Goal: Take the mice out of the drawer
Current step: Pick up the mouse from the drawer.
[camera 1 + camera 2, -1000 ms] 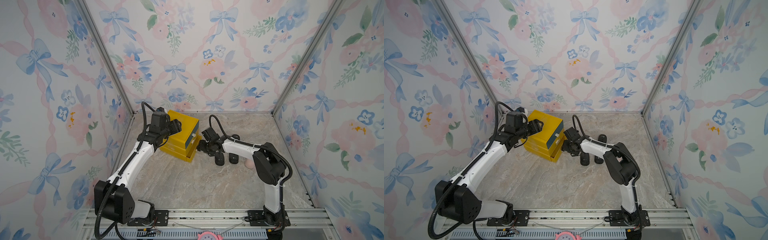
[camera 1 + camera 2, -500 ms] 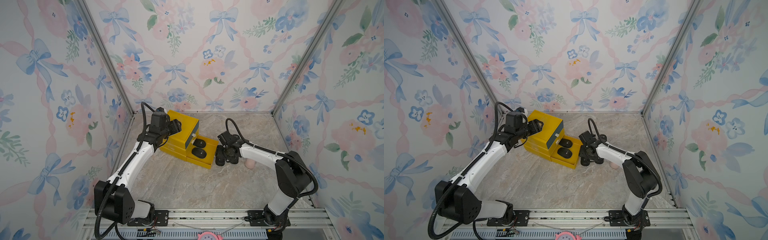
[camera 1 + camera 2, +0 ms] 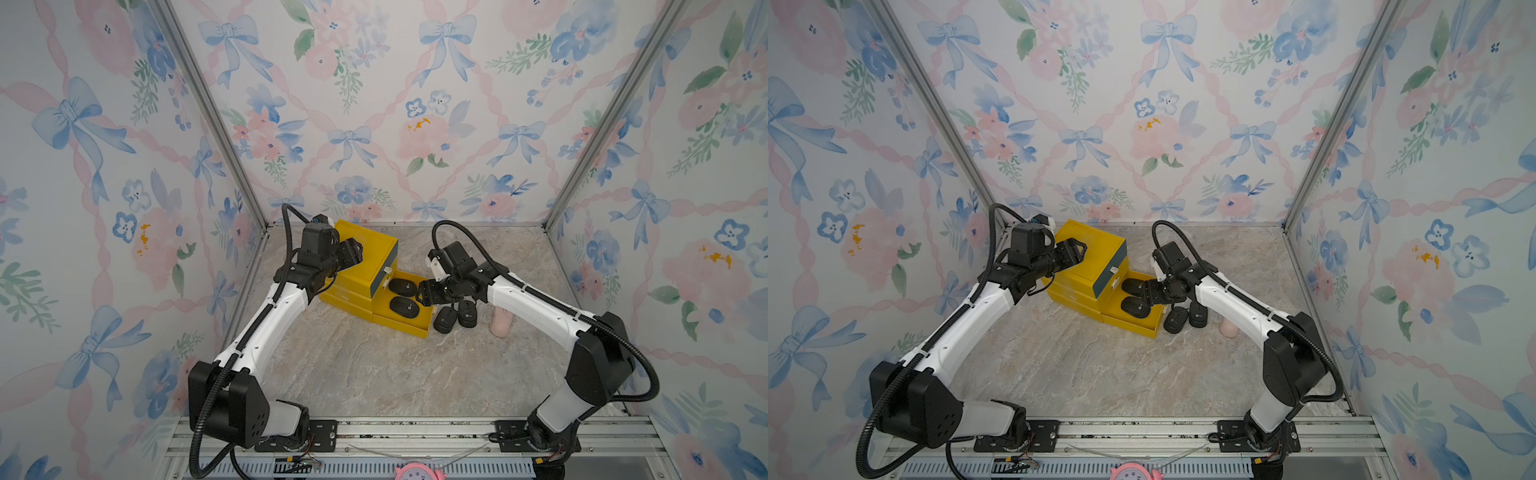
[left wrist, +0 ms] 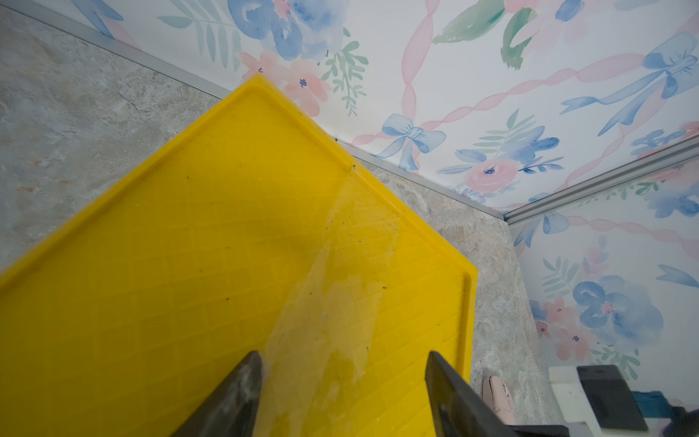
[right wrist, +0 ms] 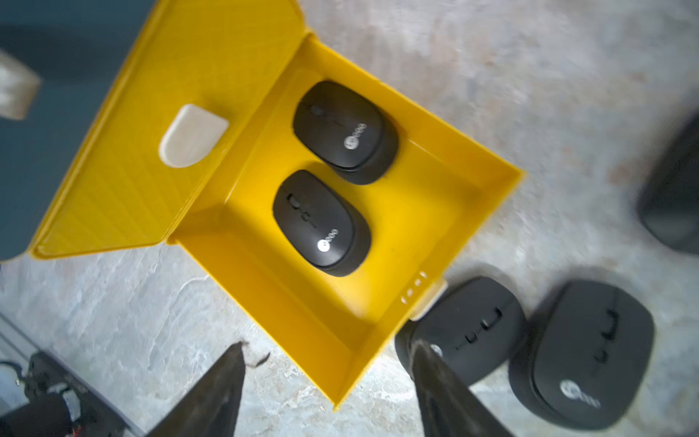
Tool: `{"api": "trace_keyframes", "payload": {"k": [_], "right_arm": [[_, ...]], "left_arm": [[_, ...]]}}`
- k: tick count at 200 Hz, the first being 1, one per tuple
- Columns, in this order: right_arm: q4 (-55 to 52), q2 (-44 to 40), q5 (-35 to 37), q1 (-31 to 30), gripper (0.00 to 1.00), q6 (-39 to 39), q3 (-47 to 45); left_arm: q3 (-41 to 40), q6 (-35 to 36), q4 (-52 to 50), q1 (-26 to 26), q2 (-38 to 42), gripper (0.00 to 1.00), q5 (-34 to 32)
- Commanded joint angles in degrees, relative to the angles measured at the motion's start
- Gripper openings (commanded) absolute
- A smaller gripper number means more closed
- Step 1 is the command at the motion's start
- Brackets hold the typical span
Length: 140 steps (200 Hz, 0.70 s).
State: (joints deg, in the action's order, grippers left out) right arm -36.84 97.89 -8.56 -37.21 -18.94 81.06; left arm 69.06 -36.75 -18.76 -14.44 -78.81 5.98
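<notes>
Two mice (image 5: pixel 346 132) lie in the open drawer (image 5: pixel 472 212) at frame centre, and two more mice (image 5: pixel 469 329) on the counter (image 5: pixel 151 302) at lower right. The right tool (image 5: pixel 333 393) is held apart and empty over the drawer's edge; the left tool (image 4: pixel 344 363), also apart, is set over the cabinet top (image 4: pixel 189 246). A descent astride one of the drawer's mice is judged due next.

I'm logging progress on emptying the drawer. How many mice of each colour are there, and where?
Black mice in the drawer: 2
Black mice on the table: 2, plus a blurred dark shape, maybe a third
Pink mouse on the table: 1
Total: 5 mice for certain
</notes>
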Motion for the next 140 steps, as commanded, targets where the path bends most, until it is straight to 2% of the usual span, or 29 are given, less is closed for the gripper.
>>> {"api": "trace_keyframes", "payload": {"k": [1, 26, 76, 94, 140], "right_arm": [[-4.6, 5.5, -6.2, 0.2, 0.71, 9.9, 2.8], [-4.8, 10.7, -3.7, -0.6, 0.76, 14.4, 5.9], [-3.7, 17.7, -2.9, -1.2, 0.78, 19.6, 9.6], [-3.8, 19.4, 1.3, -3.0, 0.8, 21.0, 11.0], [-1.1, 22.8, -0.7, -4.2, 0.79, 21.5, 11.2]], "left_arm": [[-2.5, -2.0, -9.8, 1.1, -1.8, 0.71, -1.7], [-2.6, -2.7, -9.6, 1.2, -1.5, 0.7, -1.6], [-2.5, -3.4, -9.4, 1.3, -1.9, 0.7, -1.3], [-2.6, -3.6, -9.3, 1.3, -2.1, 0.7, -0.7], [-3.0, -4.3, -8.9, 1.3, -1.8, 0.7, -0.8]]}}
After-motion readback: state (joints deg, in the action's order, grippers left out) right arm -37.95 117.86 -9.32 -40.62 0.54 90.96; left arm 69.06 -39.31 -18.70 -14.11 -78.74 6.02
